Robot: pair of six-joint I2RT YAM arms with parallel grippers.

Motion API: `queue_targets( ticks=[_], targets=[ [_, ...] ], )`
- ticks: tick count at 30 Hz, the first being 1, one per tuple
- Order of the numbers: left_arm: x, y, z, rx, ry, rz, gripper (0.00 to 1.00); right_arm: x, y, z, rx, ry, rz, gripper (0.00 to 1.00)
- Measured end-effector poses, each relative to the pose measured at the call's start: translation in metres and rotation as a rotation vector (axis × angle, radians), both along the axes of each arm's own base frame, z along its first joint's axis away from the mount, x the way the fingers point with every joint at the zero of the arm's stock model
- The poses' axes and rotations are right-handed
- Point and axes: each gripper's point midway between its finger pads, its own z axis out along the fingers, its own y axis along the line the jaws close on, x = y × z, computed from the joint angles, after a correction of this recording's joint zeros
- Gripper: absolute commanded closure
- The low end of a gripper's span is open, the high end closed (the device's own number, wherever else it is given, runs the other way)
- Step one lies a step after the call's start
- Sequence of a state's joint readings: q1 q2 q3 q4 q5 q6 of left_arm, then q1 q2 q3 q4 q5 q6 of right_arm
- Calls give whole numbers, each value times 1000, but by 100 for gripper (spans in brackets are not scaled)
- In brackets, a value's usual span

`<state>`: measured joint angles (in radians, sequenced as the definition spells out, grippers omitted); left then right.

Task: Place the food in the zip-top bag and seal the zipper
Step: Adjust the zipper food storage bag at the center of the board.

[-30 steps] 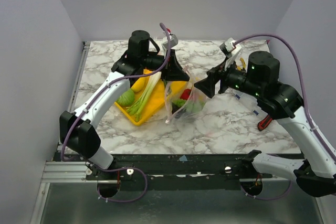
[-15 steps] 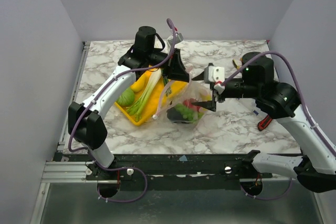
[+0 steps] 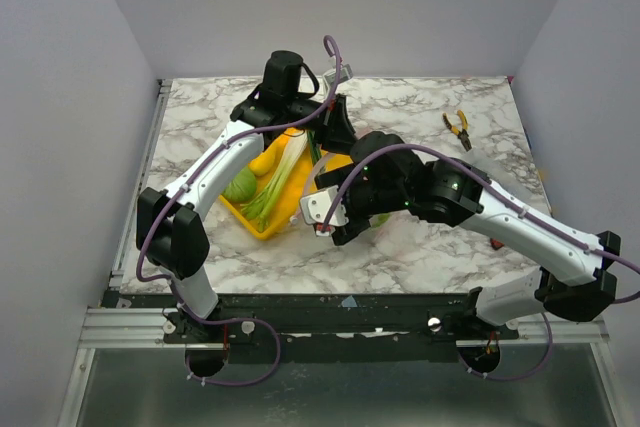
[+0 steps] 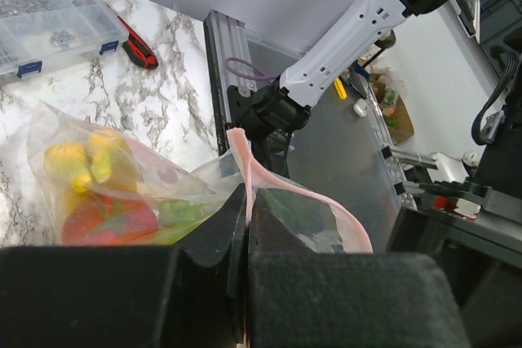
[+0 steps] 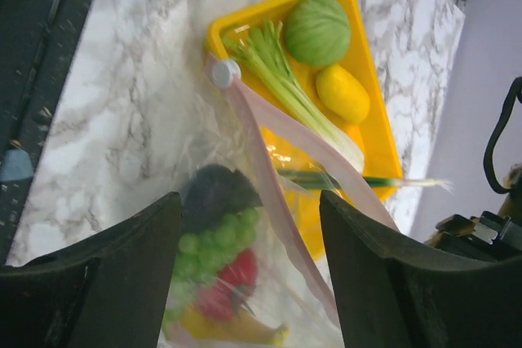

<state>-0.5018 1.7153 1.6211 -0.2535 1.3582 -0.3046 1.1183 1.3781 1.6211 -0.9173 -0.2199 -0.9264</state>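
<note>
The clear zip-top bag lies beside the yellow tray, holding a banana, a red fruit, green grapes and a dark item. Its pink zipper carries a white slider at the end near the tray. My left gripper is shut on the zipper strip and holds that bag edge up; it also shows in the top view. My right gripper is open, hovering just above the bag, its jaws on either side of the zipper without touching it. In the top view the right arm hides most of the bag.
The yellow tray holds a green cabbage, a yellow fruit and leeks. Pliers lie at the back right. A clear parts box and a red tool lie to the right.
My right arm swung from the right side round to the front and now hangs over the bag with its jaws open. My left gripper kept its hold on the bag's edge.
</note>
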Motion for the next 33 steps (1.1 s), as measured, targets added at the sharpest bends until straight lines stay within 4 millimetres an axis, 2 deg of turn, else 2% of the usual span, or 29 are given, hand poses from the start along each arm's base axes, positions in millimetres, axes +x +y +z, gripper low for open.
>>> queue_targets(
  ticks=[2,5,7,8,9,10,15,17,20,25,30,33],
  targets=[
    [-2,0,0,4,-2,-5,100,10,-1,-5,-32,-45,-17,33],
    [-5,-1,1,9,-7,-10,100,21,-2,-11,-76,-97,-34,51],
    [-6,-1,2,12,-6,-12,100,27,-3,-15,-102,-122,-47,68],
    [-6,-1,2,14,-7,-10,98,30,-4,-17,-114,-132,-51,84],
    [-6,-1,2,17,-5,-8,87,31,-4,-19,-119,-136,-55,99],
    [-6,0,2,19,-4,-6,76,32,-5,-21,-126,-136,-62,100],
    [0,1,-1,49,-8,56,44,31,-6,-23,-109,-109,-95,100],
    [0,6,-1,55,-28,103,32,26,-9,-27,-88,-78,-111,100],
    [-8,28,4,23,-77,208,2,16,-14,-26,-26,-2,-155,100],
    [-16,73,24,-113,-264,468,2,4,-17,-13,95,107,-226,100],
    [-31,105,45,-267,-450,681,2,4,-11,-10,165,204,-321,100],
    [-41,119,45,-332,-517,758,12,8,-8,-11,196,260,-404,100]
  ],
)
